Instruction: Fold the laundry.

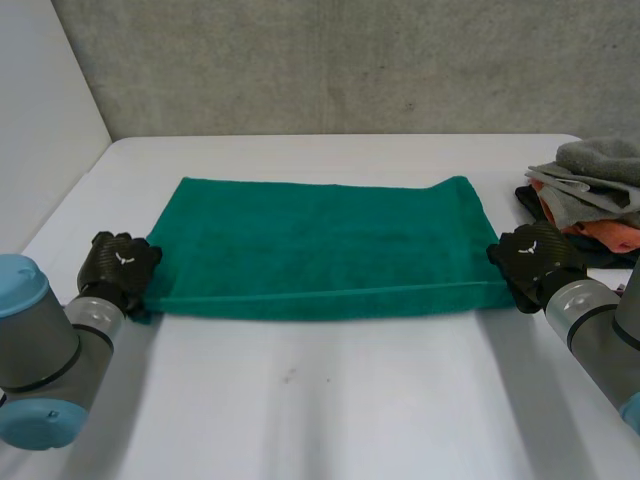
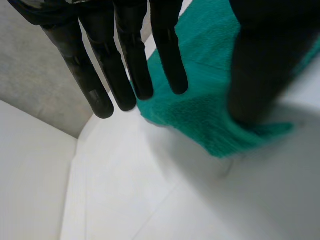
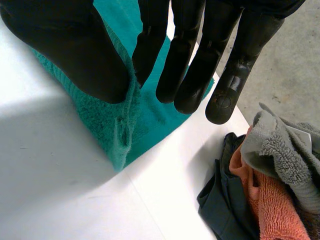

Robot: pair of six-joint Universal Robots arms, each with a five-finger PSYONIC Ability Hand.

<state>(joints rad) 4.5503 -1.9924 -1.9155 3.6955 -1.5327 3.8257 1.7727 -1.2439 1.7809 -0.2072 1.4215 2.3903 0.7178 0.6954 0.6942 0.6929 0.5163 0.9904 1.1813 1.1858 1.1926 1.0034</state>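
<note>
Two hands at near corners of green towel (image 1: 320,245).
Towel spread out mid-table (image 1: 330,400), near edge lifted, long edges running left to right. Left hand (image 1: 120,262) at near left corner, fingers (image 2: 131,60) straight and spread, thumb resting on cloth. Right hand (image 1: 535,255) at near right corner, pinching raised edge between thumb and straight fingers. Pile (image 1: 600,190) of grey, orange and dark cloths at right; pale tag (image 3: 299,132) on grey one, unreadable.
</note>
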